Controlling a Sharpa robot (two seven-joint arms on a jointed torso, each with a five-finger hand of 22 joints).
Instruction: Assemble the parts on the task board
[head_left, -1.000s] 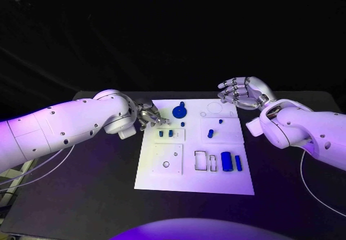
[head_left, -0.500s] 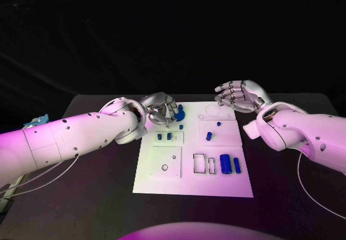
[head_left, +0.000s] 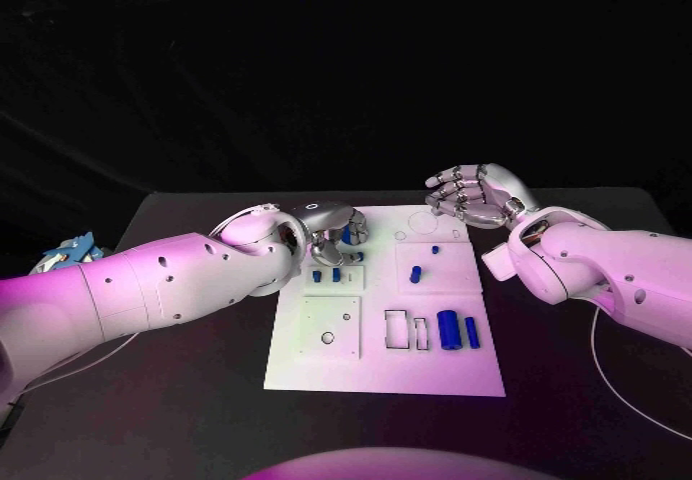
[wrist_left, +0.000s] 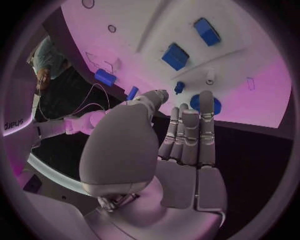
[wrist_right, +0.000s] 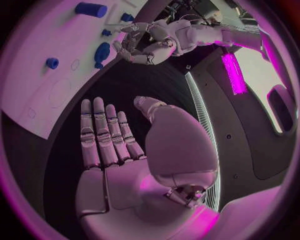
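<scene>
Over the far left of the task board (head_left: 382, 375), left hand (head_left: 329, 227) above a round blue part (wrist_left: 205, 103), fingers apart, right hand (head_left: 473, 192) beyond the far right corner, fingers spread, empty.

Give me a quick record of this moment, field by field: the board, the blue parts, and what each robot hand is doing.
Surface: black table
Task board: white plate in the middle of the table
Blue parts: round disc at the board's far edge; two small blocks standing in a left panel; large cylinder and thinner bar on the near right
Left robot hand: over the board's far left corner, close to the round disc, fingers extended, holding nothing
Right robot hand: raised beyond the board's far right corner, fingers apart, holding nothing
</scene>
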